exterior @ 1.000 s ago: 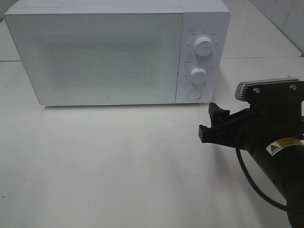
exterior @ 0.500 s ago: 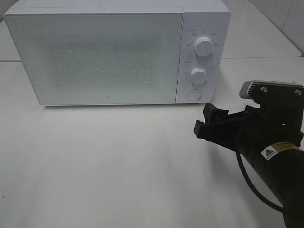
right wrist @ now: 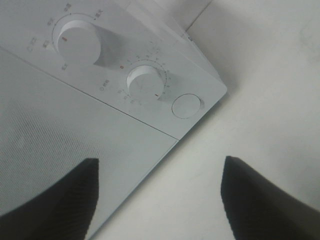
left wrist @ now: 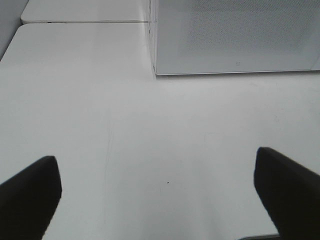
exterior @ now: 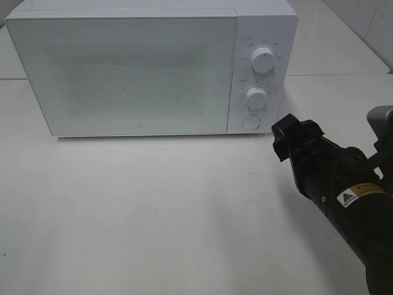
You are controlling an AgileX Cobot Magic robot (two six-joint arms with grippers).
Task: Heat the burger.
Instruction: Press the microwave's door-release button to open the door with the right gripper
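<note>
The burger is out of view. The white microwave (exterior: 135, 74) stands at the back of the table with its door shut. My right gripper (exterior: 293, 136) hovers just right of and below its round door button (exterior: 249, 122). Turned on its side, it points at the control panel. In the right wrist view its dark fingers (right wrist: 60, 200) stand apart with nothing between them, framing the lower knob (right wrist: 144, 82) and the button (right wrist: 186, 106). My left gripper (left wrist: 155, 160) is open above bare table, short of the microwave's (left wrist: 235, 35) front left corner.
Two white knobs (exterior: 263, 59) (exterior: 256, 96) sit one above the other on the microwave's right panel. The white table (exterior: 153, 209) stretches in front of it. A seam between table tops (left wrist: 85, 21) runs behind.
My right gripper has rolled over on its wrist and moved up and back toward the microwave's control panel. Its fingers have come slightly closer together. The left gripper has not moved.
</note>
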